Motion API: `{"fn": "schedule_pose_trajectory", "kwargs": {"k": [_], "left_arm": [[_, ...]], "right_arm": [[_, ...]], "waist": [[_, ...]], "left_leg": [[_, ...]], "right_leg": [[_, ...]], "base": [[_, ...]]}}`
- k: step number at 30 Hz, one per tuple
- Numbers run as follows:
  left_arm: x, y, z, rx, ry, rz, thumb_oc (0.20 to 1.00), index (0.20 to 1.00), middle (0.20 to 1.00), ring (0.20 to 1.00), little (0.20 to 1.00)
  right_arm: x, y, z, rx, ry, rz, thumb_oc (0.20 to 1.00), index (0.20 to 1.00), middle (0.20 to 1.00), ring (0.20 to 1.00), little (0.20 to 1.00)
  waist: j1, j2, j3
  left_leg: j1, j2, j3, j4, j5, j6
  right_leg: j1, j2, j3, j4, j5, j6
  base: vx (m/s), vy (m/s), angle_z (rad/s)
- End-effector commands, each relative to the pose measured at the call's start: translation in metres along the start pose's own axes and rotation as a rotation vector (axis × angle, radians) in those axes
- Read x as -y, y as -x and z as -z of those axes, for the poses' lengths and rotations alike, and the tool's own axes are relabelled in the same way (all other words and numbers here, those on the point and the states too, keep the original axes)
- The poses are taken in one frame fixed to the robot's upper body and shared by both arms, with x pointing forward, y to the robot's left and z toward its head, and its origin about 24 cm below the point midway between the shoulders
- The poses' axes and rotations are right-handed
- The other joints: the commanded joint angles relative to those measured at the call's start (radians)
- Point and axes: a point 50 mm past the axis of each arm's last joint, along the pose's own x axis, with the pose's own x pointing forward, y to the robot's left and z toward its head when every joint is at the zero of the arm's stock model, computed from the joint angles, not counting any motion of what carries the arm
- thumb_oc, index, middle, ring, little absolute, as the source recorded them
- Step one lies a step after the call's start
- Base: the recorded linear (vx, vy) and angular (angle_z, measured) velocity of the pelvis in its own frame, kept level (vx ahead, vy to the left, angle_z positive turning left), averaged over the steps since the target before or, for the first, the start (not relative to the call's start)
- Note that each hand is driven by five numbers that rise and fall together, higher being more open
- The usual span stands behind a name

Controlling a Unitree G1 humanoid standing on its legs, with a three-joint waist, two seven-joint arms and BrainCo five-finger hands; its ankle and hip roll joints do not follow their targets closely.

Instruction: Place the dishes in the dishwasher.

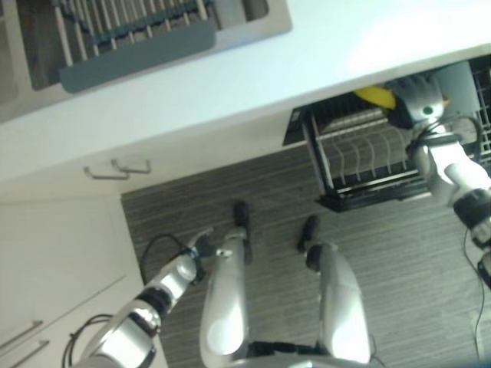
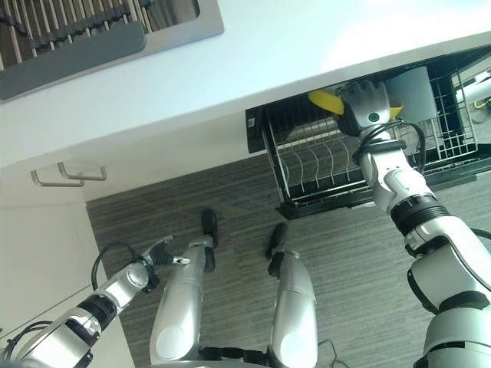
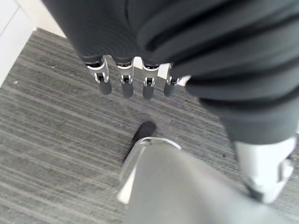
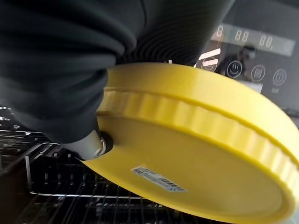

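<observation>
Right hand [image 2: 367, 107] up at the pulled-out dishwasher rack [image 2: 322, 165], just under the edge of the white surface [image 2: 253, 61] — fingers and thumb clamped on a yellow plate [image 4: 196, 154]. Plate held tilted above the wire tines, rim scalloped, small label on its underside; thumb pressed against that underside in the right wrist view. From the head cameras, only slivers of yellow visible either side of the hand's dark cover. Dishwasher control panel [image 4: 254, 51] with lit symbols just behind the plate. Pale grey container [image 2: 418, 90] standing in the rack beside the hand, on the robot's right. Rack otherwise a row of bare curved tines below the plate; cannot tell whether plate touches any of them. Left hand [image 1: 201, 244] low over the grey striped floor [image 1: 291, 192], well apart from the dishwasher — fingers [image 3: 124, 84] straight and relaxed, holding nothing. Drying rack [image 1: 130, 23] with a grey rim set in the sink at the far side of the surface. White cabinet fronts with metal handles [image 1: 115, 169] beneath the surface, to the robot's left.
</observation>
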Motion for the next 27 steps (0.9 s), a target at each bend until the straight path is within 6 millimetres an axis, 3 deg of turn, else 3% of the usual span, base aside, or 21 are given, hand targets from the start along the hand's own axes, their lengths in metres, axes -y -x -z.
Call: {"fn": "schedule_pose_trajectory", "kwargs": {"k": [1, 14, 24, 27], "left_arm": [[0.013, 0.005, 0.013, -0.025, -0.032, 0.019, 1.000, 1.000, 1.000, 1.000, 1.000], [0.024, 0.004, -0.006, 0.049, -0.076, 0.019, 1.000, 1.000, 1.000, 1.000, 1.000], [0.031, 0.004, -0.007, 0.003, 0.027, 0.077, 1.000, 1.000, 1.000, 1.000, 1.000], [0.038, 0.005, -0.008, 0.009, -0.005, 0.103, 1.000, 1.000, 1.000, 1.000, 1.000]], "right_arm": [[0.050, -0.026, 0.023, -0.061, 0.083, 0.284, 0.200, 0.200, 0.200, 0.200, 0.200], [0.056, -0.047, 0.027, -0.215, 0.015, 0.271, 0.200, 0.200, 0.200, 0.200, 0.200], [0.054, -0.052, 0.036, -0.370, -0.075, 0.194, 0.200, 0.200, 0.200, 0.200, 0.200], [0.060, -0.051, 0.037, -0.429, -0.057, 0.329, 0.200, 0.200, 0.200, 0.200, 0.200]], "waist": [[0.020, 0.013, -0.033], [0.047, 0.042, -0.033], [0.056, 0.066, -0.033], [0.051, 0.076, -0.033]], "left_leg": [[0.009, -0.043, -0.044, 0.047, -0.122, 0.034], [-0.091, -0.070, -0.057, 0.035, -0.101, 0.036], [-0.152, -0.080, -0.053, 0.010, -0.076, 0.035], [-0.168, -0.081, -0.048, 0.012, -0.074, 0.037]], "right_leg": [[-0.004, 0.028, 0.049, 0.039, -0.047, 0.062], [-0.102, 0.015, 0.049, 0.051, -0.036, 0.061], [-0.162, 0.013, 0.049, 0.043, -0.019, 0.061], [-0.183, 0.016, 0.057, 0.051, -0.020, 0.059]], "base": [[-0.02, 0.043, 0.04], [0.00, 0.027, 0.02], [-0.02, 0.014, 0.02], [-0.02, 0.049, 0.06]]}}
